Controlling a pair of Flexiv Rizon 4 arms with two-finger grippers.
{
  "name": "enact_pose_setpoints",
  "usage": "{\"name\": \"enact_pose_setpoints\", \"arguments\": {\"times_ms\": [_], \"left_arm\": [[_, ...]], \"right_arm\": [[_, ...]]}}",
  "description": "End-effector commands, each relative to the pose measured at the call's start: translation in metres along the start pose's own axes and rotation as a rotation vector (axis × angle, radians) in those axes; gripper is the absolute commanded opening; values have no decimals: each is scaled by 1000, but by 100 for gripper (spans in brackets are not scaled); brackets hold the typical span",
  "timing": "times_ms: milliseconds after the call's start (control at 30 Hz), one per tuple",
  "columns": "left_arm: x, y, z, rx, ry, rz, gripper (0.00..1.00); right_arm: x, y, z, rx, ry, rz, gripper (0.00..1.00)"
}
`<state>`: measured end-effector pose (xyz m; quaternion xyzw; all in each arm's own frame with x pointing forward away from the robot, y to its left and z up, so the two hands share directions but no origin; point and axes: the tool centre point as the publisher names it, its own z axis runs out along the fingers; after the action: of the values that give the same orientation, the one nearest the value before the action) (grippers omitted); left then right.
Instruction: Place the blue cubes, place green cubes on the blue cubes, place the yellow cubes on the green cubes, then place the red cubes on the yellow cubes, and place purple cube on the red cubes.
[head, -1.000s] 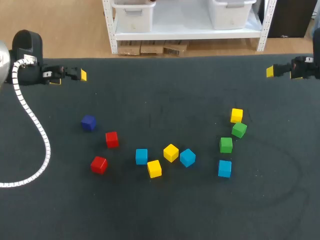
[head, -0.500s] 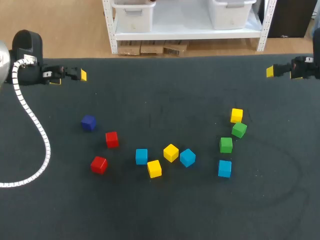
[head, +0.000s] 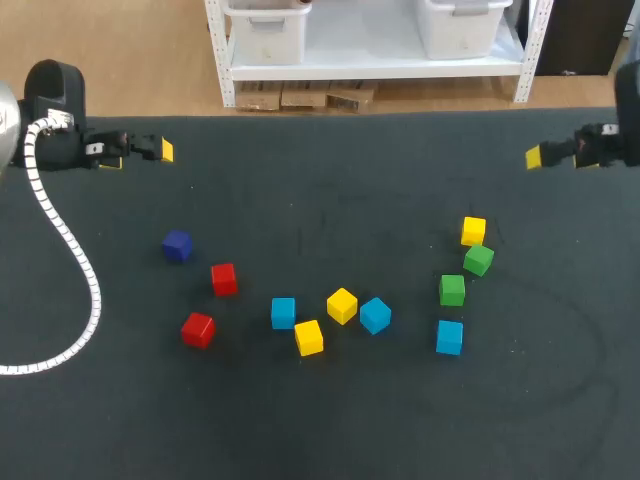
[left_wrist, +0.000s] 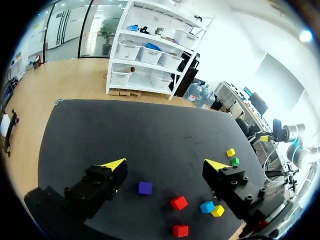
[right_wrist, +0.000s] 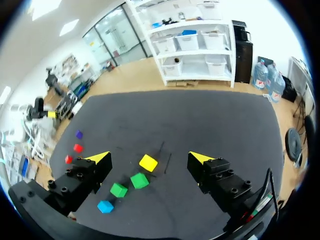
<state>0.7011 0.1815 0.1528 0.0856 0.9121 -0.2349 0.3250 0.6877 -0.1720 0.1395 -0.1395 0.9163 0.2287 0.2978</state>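
Cubes lie scattered on the black table (head: 320, 190). A purple cube (head: 177, 245) and two red cubes (head: 224, 279) (head: 198, 329) are at the left. Two blue cubes (head: 283, 313) (head: 375, 315) and two yellow cubes (head: 342, 305) (head: 309, 338) are in the middle. At the right lie a yellow cube (head: 473, 231), two green cubes (head: 478, 260) (head: 452, 290) and a blue cube (head: 449, 337). My left gripper (head: 150, 150) hangs open at the far left, the purple cube (left_wrist: 145, 187) below it. My right gripper (right_wrist: 149, 157) stands open at the far right, above the yellow cube (right_wrist: 148, 163).
A white ribbed cable (head: 70, 250) from my left arm loops over the table's left side. The back and front of the table hold no cubes.
My right gripper has moved a little inward and toward the cubes. The left arm and all cubes have stayed put.
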Motion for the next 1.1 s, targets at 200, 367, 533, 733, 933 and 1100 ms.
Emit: {"name": "enact_pose_setpoints", "arguments": {"times_ms": [200, 367, 533, 733, 933, 1100], "left_arm": [[2, 2, 0, 11, -7, 2, 100], [2, 2, 0, 11, -7, 2, 100], [2, 2, 0, 11, -7, 2, 100], [2, 2, 0, 11, -7, 2, 100], [2, 2, 0, 11, -7, 2, 100], [2, 2, 0, 11, -7, 2, 100]], "right_arm": [[12, 41, -16, 4, 91, -231, 100], [38, 70, -11, -16, 165, -394, 100], [73, 94, 2, -63, 278, -531, 100], [108, 109, 22, -56, 397, -667, 100], [137, 122, 37, -80, 514, -794, 100], [160, 126, 46, -96, 616, -891, 100]]}}
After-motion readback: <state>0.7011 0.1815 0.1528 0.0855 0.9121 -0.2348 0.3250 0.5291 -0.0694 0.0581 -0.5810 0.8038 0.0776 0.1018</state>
